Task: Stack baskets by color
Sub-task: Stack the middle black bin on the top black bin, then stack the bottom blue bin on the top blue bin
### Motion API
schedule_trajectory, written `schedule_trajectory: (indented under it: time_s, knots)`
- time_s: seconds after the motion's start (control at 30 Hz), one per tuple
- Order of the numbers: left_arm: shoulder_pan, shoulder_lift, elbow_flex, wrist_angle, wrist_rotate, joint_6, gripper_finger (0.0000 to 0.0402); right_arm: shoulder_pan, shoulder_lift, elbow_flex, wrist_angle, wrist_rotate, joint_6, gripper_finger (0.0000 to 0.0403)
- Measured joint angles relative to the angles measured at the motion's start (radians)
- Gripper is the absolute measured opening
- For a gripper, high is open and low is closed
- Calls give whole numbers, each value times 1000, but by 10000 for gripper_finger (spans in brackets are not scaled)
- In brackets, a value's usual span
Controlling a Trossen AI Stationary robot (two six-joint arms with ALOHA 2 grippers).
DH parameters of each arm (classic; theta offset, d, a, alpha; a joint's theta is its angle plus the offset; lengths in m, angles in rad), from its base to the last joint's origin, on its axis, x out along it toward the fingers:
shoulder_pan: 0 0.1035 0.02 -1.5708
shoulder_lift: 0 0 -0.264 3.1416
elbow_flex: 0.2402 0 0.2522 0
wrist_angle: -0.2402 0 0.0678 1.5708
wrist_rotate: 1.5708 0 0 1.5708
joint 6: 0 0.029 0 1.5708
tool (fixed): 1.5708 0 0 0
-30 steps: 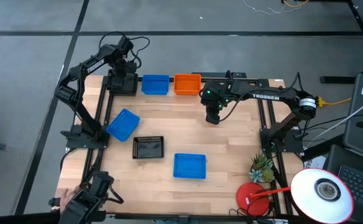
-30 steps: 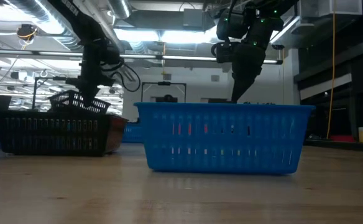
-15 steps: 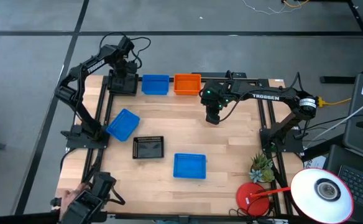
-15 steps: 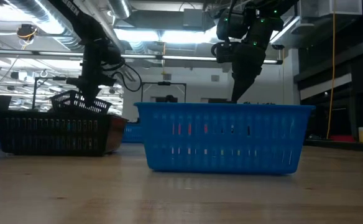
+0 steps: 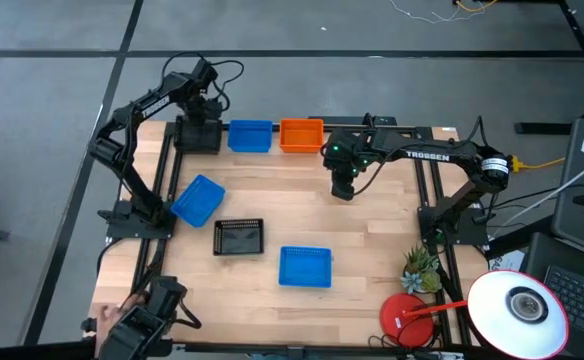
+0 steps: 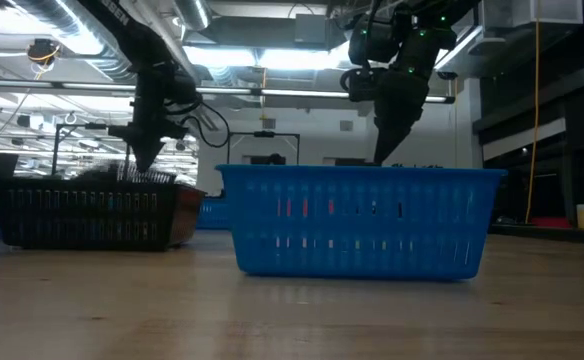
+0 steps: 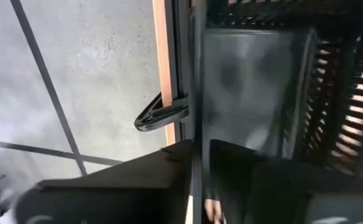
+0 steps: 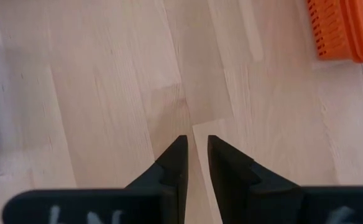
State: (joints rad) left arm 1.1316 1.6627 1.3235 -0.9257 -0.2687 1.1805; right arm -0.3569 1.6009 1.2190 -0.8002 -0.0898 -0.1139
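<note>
Left end effector [image 5: 198, 112]: over the black stack [image 5: 199, 134] at the far left corner of the worktop [image 5: 372, 250]. Wrist view shows a basket wall edge running between the two fingers [image 7: 163, 171]; cannot tell whether they pinch it or have let go.
Left reach, judged: arm stretched to the far edge because that is where the black pile sits; reads as a place or release step.
Right end effector [image 5: 342, 188]: hangs above bare wood near the far edge, just beside the orange stack [image 5: 301, 134]. Fingers [image 8: 172, 163] parallel with a thin gap, nothing between them. Waiting, clear of the left arm's corner.
Far row: black, blue [image 5: 250, 135], orange side by side along the far edge, one pile per colour. Sorted lane, judged.
Loose blue basket, left [image 5: 198, 200]: tilted relative to the worktop edges, near the left frame. Not yet stacked.
Loose black basket [image 5: 239, 237]: mid-worktop, open side up, apart from the others.
Loose blue basket, near [image 5: 304, 266]: closest to the low camera, fills that view, square to the near edge.
Progress, judged: three loose baskets left, two blue and one black.
Next, judged: loose black basket suits the left arm, same corner pile.
Risk: slotted walls can snag a finger on the way out of the stack.
Off-task: red lamp [image 5: 408, 318] and small plant [image 5: 421, 268] at the near right corner, out of the way.
</note>
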Motion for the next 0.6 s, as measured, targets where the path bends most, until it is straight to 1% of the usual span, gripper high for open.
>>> schedule_trajectory:
  time_s: [0.1, 0.17, 0.27, 0.37, 0.43, 0.5, 0.6]
  knots:
    - [0, 0, 0, 0, -2, 0, 82, 0, 0, 0, -3, 0, 0, 63]
    - [0, 0, 0, 0, -2, 0, 94, 0, 0, 0, -3, 0, 0, 63]
    - [-2, 0, 0, 9, -24, 0, 99, 0, 0, 0, -3, 0, 0, 63]
    - [-22, -1, 0, 53, -76, -7, 97, 0, 0, 0, -3, 0, 0, 63]
    - [-50, -1, 0, 118, -102, -9, 97, 0, 0, 0, -3, 0, 0, 63]
    - [-92, -1, 0, 185, -106, -32, 98, 0, 0, 0, -3, 0, 0, 63]
    - [-184, -2, 1, 243, -77, -132, 98, 0, 0, 0, -3, 0, 1, 63]
